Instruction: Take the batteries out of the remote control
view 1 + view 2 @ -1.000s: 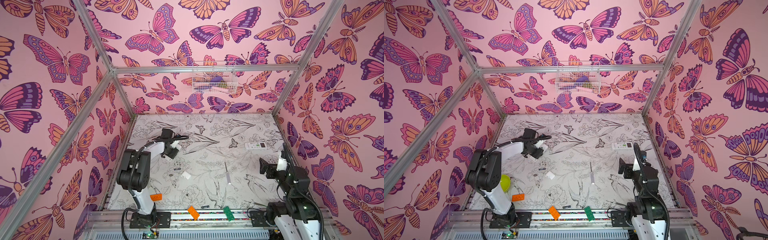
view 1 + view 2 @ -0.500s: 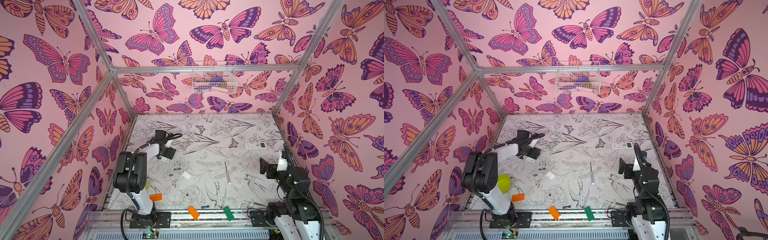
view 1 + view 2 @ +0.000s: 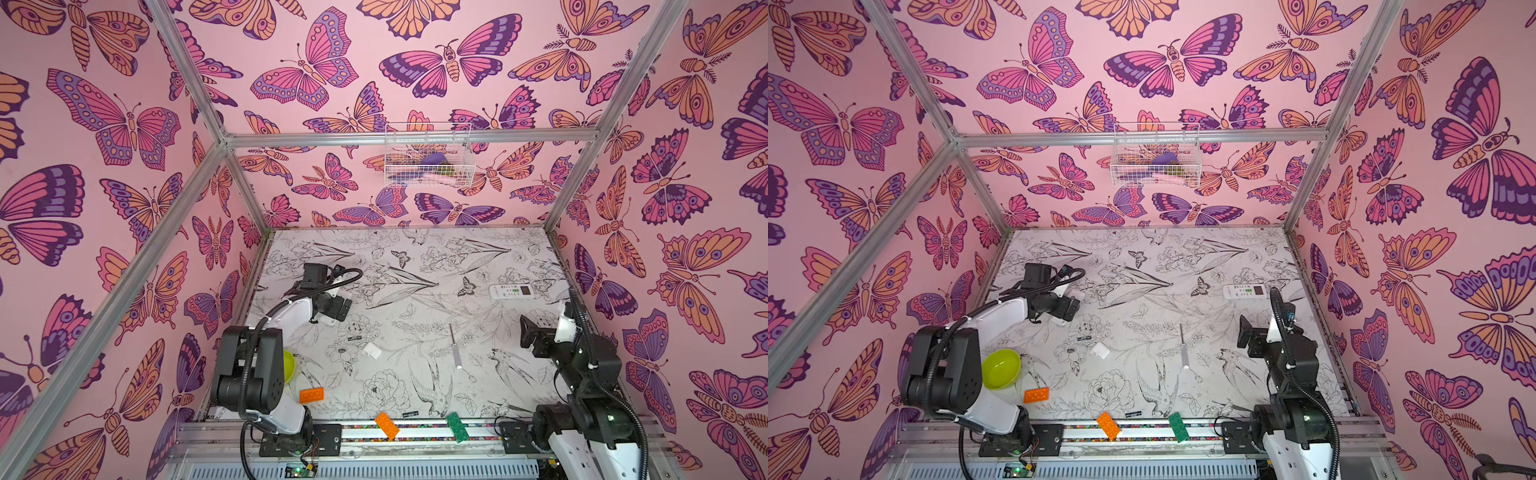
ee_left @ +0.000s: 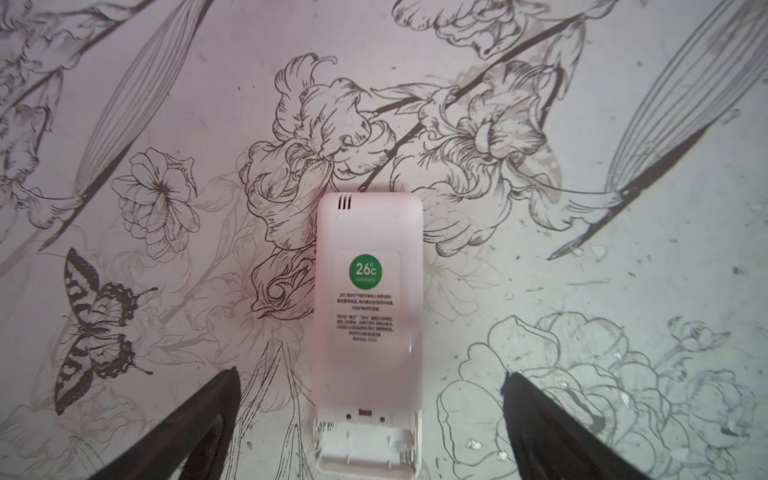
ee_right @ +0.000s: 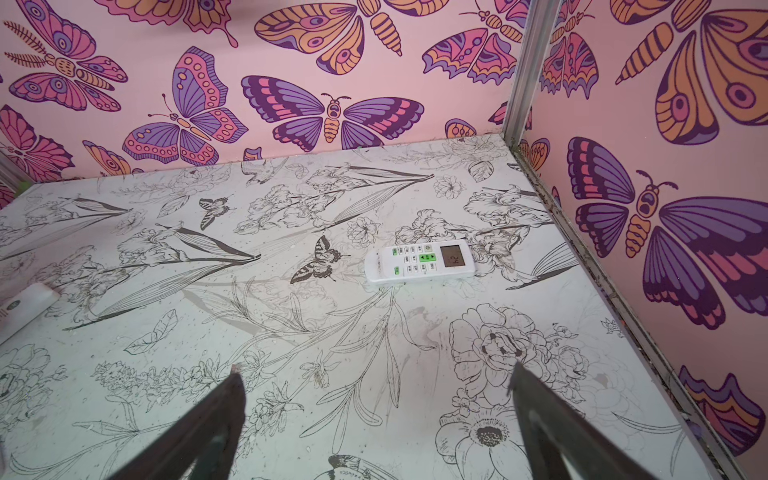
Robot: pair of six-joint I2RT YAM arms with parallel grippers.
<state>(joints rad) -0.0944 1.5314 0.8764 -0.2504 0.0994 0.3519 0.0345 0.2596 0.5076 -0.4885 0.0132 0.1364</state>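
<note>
Across the flower-printed table [image 3: 415, 257], both arms stand with jaws spread wide and nothing held. Here the left gripper [image 4: 370, 372] hovers over a white remote [image 4: 368, 291] lying face down (battery bay uncovered), fingers either side and clear of the casing. Further right, the right gripper [image 5: 375, 370] hangs above bare table, short of a second remote [image 5: 419, 261] lying face up. Mid-table lies the white cover [image 3: 372, 350], one black battery [image 3: 355, 338] just beside it; a second black battery [image 3: 410, 414] rests near the front edge
</note>
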